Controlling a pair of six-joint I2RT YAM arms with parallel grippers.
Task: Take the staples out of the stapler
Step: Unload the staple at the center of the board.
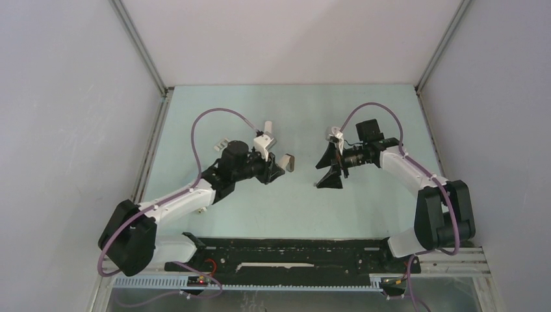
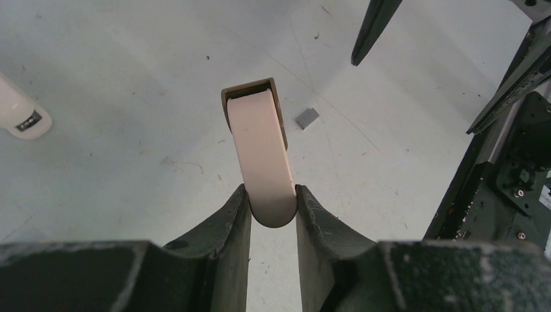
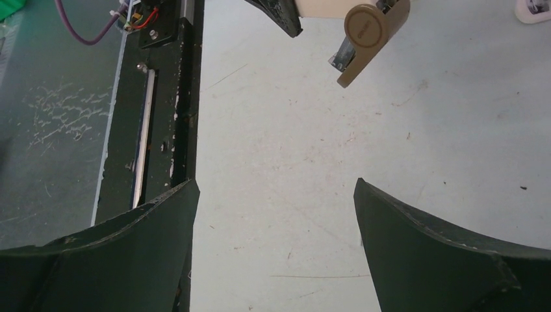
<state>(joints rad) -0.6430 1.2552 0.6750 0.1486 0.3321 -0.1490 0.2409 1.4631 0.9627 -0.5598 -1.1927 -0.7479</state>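
Left jaws, narrowed, pinch small beige-topped white plastic stapler (image 2: 260, 156) aloft, likely presenting it. Right jaws gape wide, empty.

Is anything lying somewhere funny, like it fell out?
Yes. A tiny grey strip, likely staples, lies loose on the table, near the far end of the stapler that the left gripper holds up. It looks odd because it is all alone there, as if it dropped out.
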